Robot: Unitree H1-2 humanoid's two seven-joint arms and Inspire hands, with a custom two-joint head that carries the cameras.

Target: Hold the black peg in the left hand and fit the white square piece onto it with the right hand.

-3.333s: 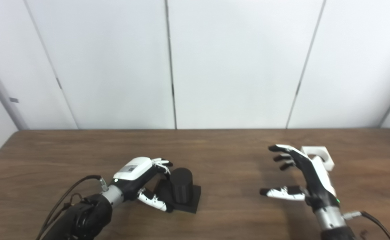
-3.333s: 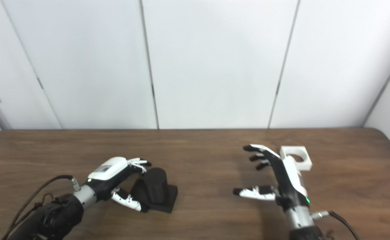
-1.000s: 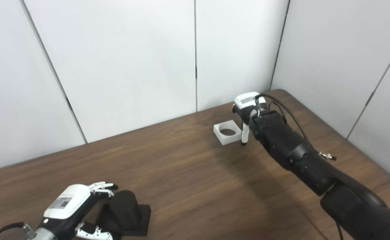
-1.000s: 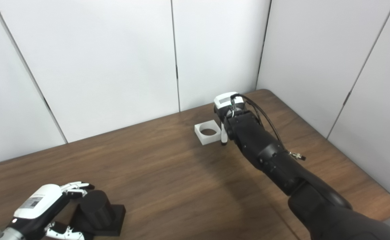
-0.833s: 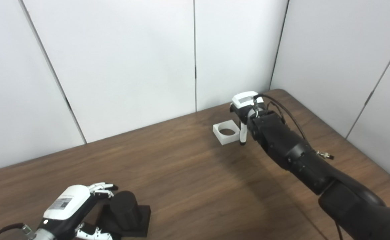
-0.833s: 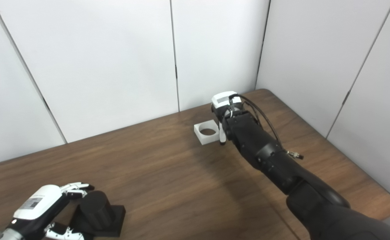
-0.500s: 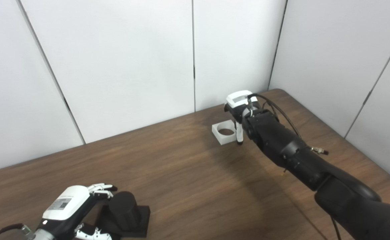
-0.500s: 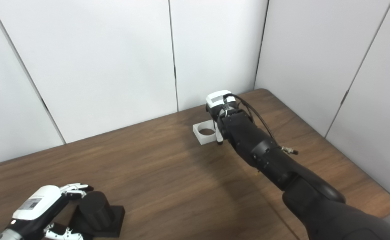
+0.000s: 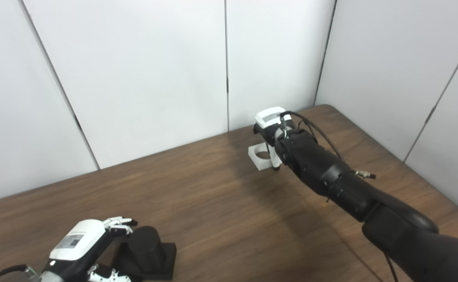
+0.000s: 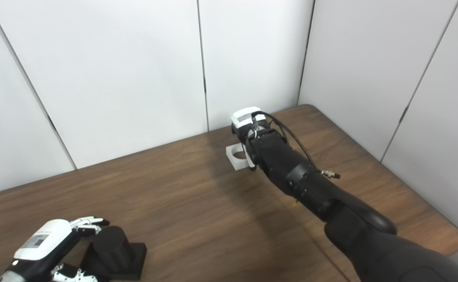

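The black peg (image 9: 145, 244), a cylinder on a square black base, stands on the table at the bottom left. My left hand (image 9: 78, 243) is cupped against its left side, fingertips at the top rim and thumb low by the base, fingers apart. The white square piece (image 9: 257, 157) with a round hole lies flat at the far right of the table. My right hand (image 9: 270, 121) hangs over its right part, fingers pointing down, one white finger (image 9: 275, 160) at its near right edge. The arm hides the other fingers.
The brown wooden table (image 9: 221, 211) ends at a rounded far right corner (image 10: 311, 106) just behind the right hand. White wall panels close off the back and right side. My right forearm (image 9: 330, 180) stretches across the table's right half.
The head camera turned right since the oldest frames. Over the last second my right hand slid left over the white piece, which stays on the table. The left hand has not moved.
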